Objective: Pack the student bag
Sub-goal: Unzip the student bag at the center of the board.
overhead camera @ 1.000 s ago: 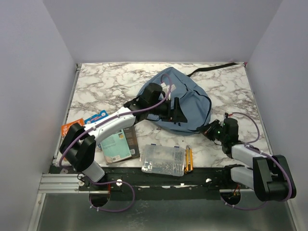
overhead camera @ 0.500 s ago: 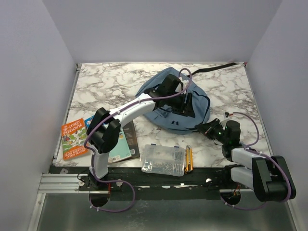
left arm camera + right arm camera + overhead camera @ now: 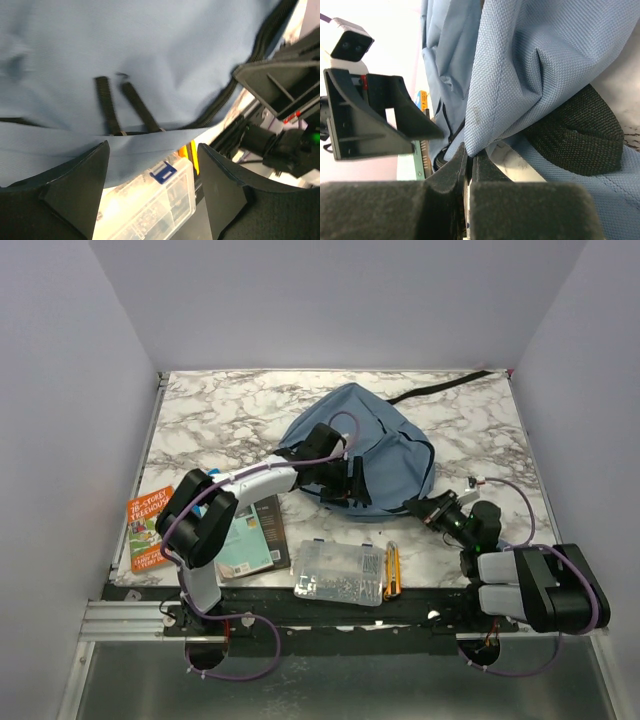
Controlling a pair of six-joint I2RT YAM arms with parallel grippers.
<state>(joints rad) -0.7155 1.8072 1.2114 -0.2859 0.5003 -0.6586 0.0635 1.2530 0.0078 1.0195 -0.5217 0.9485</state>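
The left arm (image 3: 250,483) reaches forward and rightward from its base, elbow raised, forearm near level. The left gripper (image 3: 152,150) stands with both fingers (image 3: 75,190) spread wide, nothing clamped between them. The right arm (image 3: 520,580) is folded low near its base, wrist pointing forward-left. The right gripper (image 3: 469,155) is closed tight, its jaws pinching a fold of the student bag (image 3: 545,60).

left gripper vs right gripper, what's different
The black left gripper stands open with nothing clamped; the black right gripper is shut, pinching a fold of the dusty blue-grey fabric backpack. The left gripper is at its near middle, the right gripper at its near right edge. Both face the backpack.
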